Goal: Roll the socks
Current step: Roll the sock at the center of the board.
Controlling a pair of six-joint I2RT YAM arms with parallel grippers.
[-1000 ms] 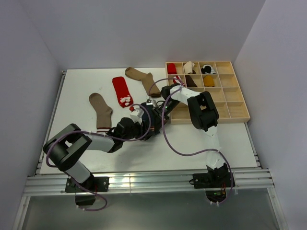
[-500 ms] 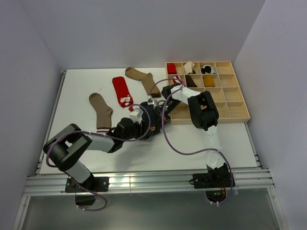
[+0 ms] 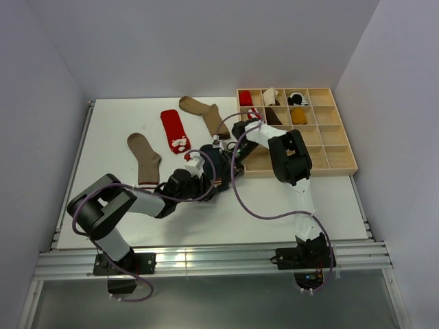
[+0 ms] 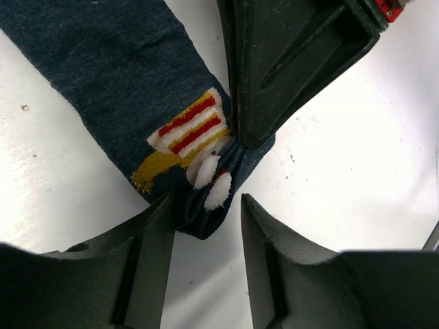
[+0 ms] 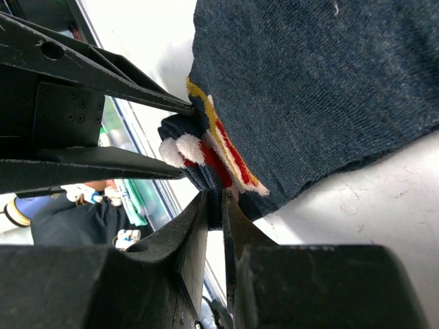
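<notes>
Navy sock (image 4: 110, 68), bunched at its motif end, sat between the spread fingers of the left gripper (image 4: 206, 214), pressing against one of them. Just beyond, the right gripper (image 5: 214, 202) pinched that same end tight. Past both, the sock's long axis ran away flat on the table beside the wooden tray (image 3: 335, 157), so rolling would likely travel along it.

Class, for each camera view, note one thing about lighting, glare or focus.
Top external: even light, with glare on the metal rail. Left wrist: navy sock weave sharp and evenly lit. Right wrist: right end effector dark and blurred up close, sock sharp.
</notes>
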